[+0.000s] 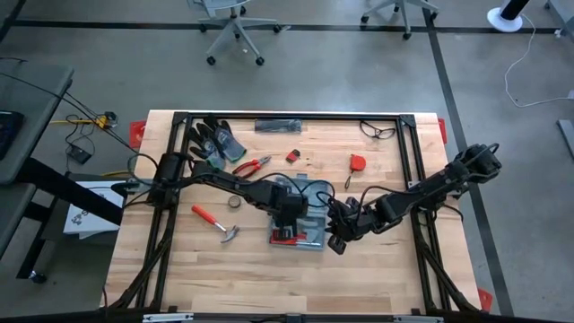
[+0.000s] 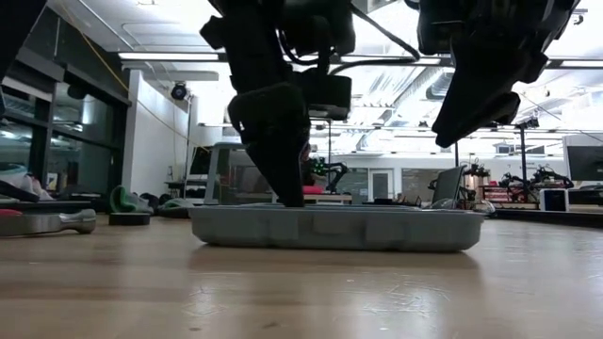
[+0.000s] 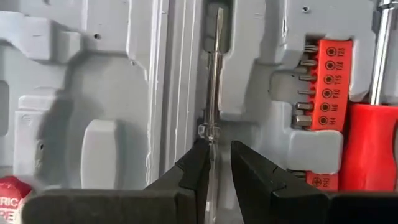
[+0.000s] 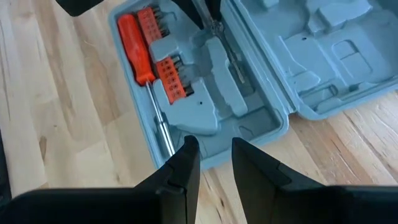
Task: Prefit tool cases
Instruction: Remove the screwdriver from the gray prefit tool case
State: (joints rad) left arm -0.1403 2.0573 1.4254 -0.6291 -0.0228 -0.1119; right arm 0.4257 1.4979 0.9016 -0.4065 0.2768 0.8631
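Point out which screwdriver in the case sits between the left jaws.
The slim all-metal screwdriver by the case's hinge; the red-handled screwdriver lies off to one side, ungripped.

You have a pale wooden table (image 1: 179,269) carrying an open blue-grey tool case (image 1: 309,193), a red-handled hammer (image 1: 213,222), red-handled pliers (image 1: 254,165), dark gloves (image 1: 213,139), a tape roll (image 1: 233,203) and safety glasses (image 1: 378,131).

dark gloves (image 1: 213,139), red-handled pliers (image 1: 252,165), hammer (image 1: 215,223), tape roll (image 1: 234,203)
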